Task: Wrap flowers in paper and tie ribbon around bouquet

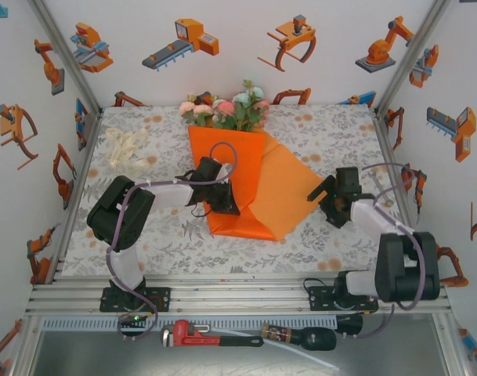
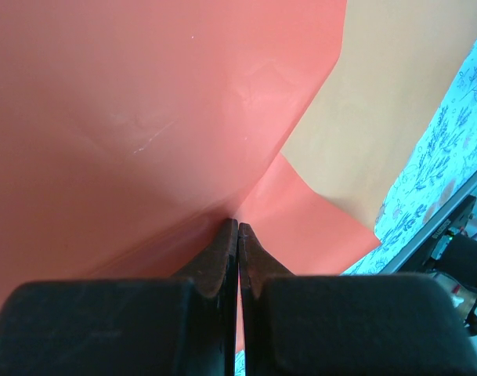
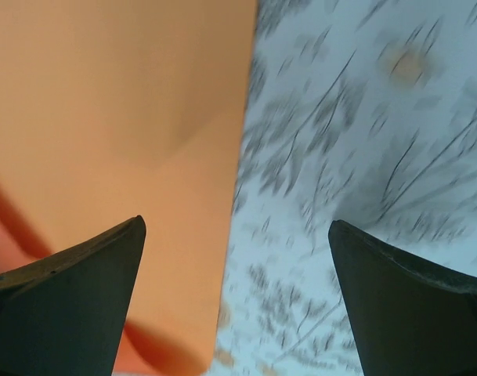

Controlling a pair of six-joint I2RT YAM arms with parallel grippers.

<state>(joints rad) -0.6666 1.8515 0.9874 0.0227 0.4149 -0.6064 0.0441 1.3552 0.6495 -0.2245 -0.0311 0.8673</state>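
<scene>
Wrapping is partly done. The bright orange paper sheet [image 1: 258, 196] lies mid-surface [image 1: 324, 133], one side folded over the stems, with pink, peach and pale blue roses [image 1: 226, 110] at its 12 o'clock end. The cream gauzy ribbon [image 1: 127, 149] sits untouched at 10 o'clock, and tying is not yet done. The left arm [image 1: 168, 192] reaches low; the left jaws are together, pinching the fold. The right arm [image 1: 363, 211] hovers at the sheet's 3 o'clock edge; the right jaws stand wide apart, empty.

You could not see the stems of the flowers [image 1: 226, 110], because the folded paper [image 1: 273, 188] covered them. In your right wrist view the counter [image 3: 363, 141] was blurred, and your left wrist view cut the paper off at its top and left edges.
</scene>
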